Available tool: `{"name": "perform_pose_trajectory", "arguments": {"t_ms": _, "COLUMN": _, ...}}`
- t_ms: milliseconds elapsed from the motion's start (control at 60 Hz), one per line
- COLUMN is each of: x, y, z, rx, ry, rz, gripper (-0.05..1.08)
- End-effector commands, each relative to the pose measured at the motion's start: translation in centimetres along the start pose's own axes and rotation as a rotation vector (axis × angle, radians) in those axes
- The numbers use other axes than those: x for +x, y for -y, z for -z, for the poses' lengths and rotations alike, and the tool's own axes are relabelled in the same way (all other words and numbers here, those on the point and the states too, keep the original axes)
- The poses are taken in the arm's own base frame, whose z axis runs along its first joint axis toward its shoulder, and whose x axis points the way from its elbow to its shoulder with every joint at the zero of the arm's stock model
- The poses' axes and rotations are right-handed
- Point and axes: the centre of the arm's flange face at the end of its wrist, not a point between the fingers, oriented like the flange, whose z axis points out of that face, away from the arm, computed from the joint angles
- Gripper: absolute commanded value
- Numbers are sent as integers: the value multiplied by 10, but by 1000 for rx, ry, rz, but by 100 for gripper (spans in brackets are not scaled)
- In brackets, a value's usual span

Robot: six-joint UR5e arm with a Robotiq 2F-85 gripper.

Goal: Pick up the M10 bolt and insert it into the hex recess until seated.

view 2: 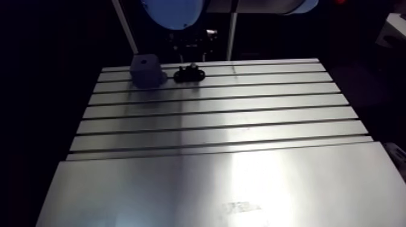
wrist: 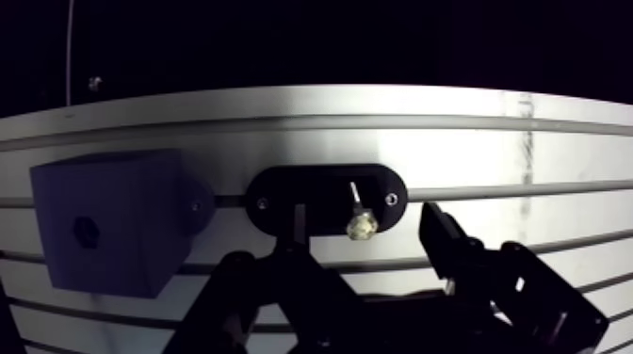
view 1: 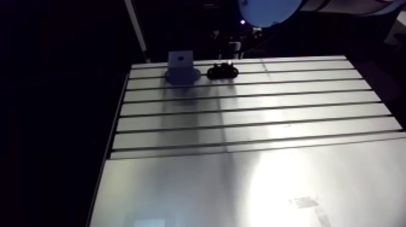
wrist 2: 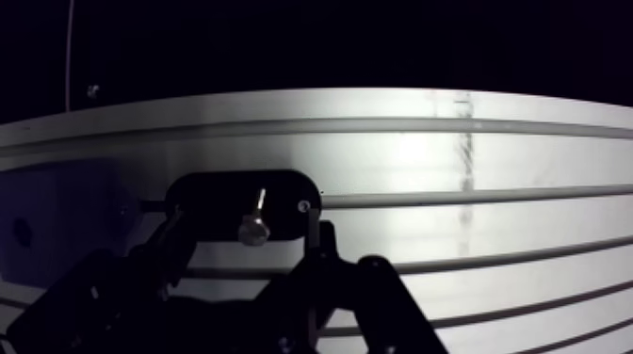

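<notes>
In the wrist view a pale metal bolt (wrist: 359, 220) rests on a black oval holder (wrist: 283, 200), its hex head toward the gripper and its shank pointing away. My gripper (wrist: 369, 233) is open, one finger on each side of the bolt and apart from it. Beside the holder stands a grey-blue block (wrist: 113, 226) with a small dark hex recess (wrist: 86, 229) in the face that shows. In the arm view the block (view 1: 180, 66) and the holder (view 1: 222, 72) sit side by side at the table's far edge.
The slotted aluminium table (view 1: 254, 121) runs toward the camera, with a smooth plate (view 1: 199, 193) in front of the slots. Its far edge lies just behind the block and holder. A thin pole (view 1: 136, 30) rises behind the table's far left corner.
</notes>
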Motion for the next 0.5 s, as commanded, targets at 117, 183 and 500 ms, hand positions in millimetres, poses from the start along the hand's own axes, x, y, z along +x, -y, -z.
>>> {"name": "perform_pose_trajectory", "arguments": {"t_ms": 117, "x": -3, "y": 2, "z": -4, "rx": 1, "ry": 6, "rz": 3, "gripper": 36}}
{"name": "perform_pose_trajectory", "arguments": {"t_ms": 183, "x": -5, "y": 3, "z": -6, "rx": 2, "ry": 10, "rz": 5, "gripper": 37}}
{"name": "perform_pose_trajectory", "arguments": {"t_ms": 500, "x": -4, "y": 1, "z": -5, "rx": 1, "ry": 8, "rz": 1, "gripper": 40}}
